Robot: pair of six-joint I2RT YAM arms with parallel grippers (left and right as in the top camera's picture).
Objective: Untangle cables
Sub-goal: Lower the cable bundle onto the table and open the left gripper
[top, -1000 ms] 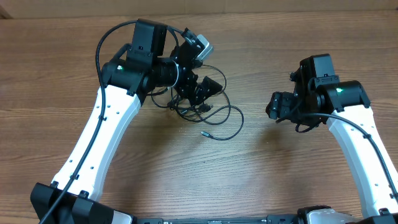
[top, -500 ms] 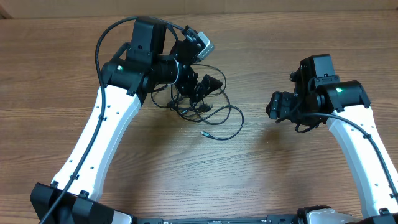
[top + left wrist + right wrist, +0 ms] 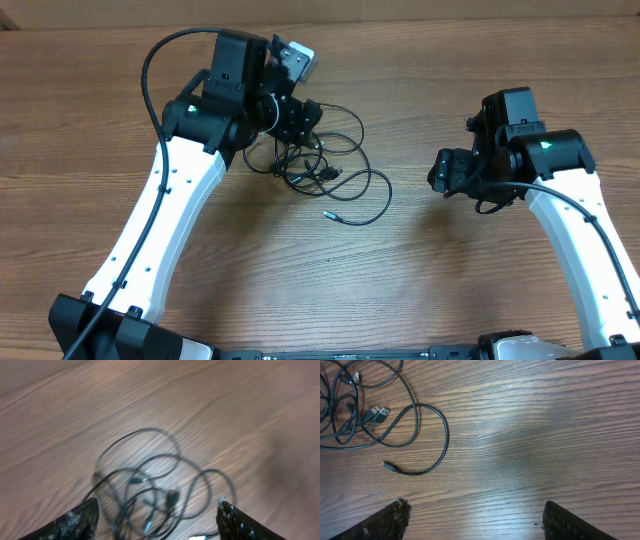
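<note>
Two arms, two claws, and one messy knot of thin black cables on the table, over on the left arm's side. Can't tell how many cords are in there, they're looped over each other too much. I count two plugs lying side by side, plus one loose tip out on a big loop. Left claw hangs right over the knot, jaws apart, nothing in them. Right claw is well off to the side, wide open, empty too.

both end effectors spread wide
</note>
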